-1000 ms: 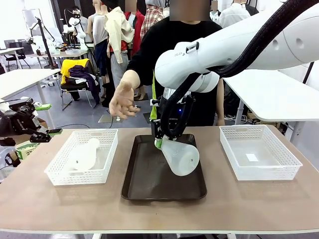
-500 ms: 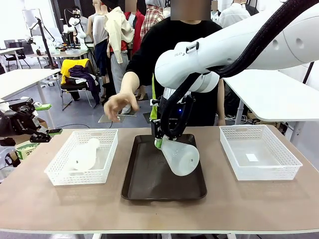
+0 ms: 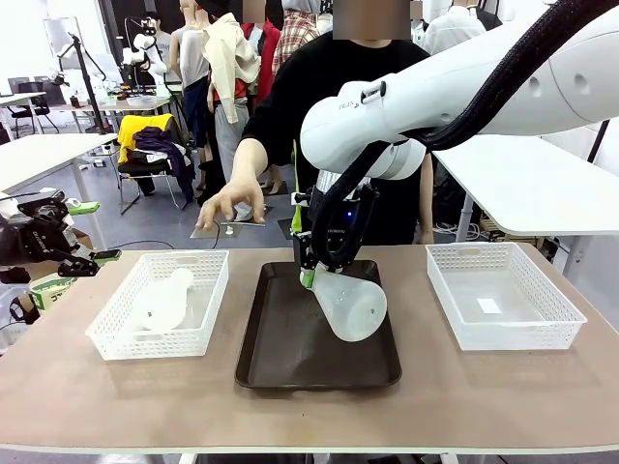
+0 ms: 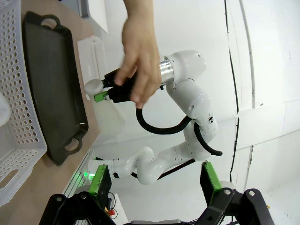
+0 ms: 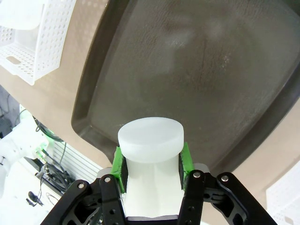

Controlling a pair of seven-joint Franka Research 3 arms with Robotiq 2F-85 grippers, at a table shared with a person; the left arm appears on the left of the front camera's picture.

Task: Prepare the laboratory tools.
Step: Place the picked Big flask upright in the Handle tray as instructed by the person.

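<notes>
Broadly, the table (image 3: pixel 116 406) carried three containers in a row: a dark brown handled tray (image 3: pixel 280 338) in the middle, and one white mesh basket (image 3: pixel 155 350) at the robot's left and another white mesh basket (image 3: pixel 513 338) at its right. One translucent conical flask (image 3: pixel 350 302) hung tilted over the tray, with its wide base low and turned toward the robot; I could not tell if the base touched the tray. The second flask (image 3: pixel 162 300) lay on its side inside the left basket. The right gripper (image 3: pixel 311 271) was closed on the neck of the tilted flask, with a green pad on each side of it. The left gripper (image 4: pixel 154 183) waited near the left end of the table with jaws wide apart and nothing between them. The person's hand (image 3: pixel 230 203) hovered beyond the far edge, apart from both flasks. I judged the flask to be light, stiff and smooth, so it could turn or slip between the pads because the broad base hangs away from the grip. The narrow neck seemed the right place to hold it, and also for the lying one.
</notes>
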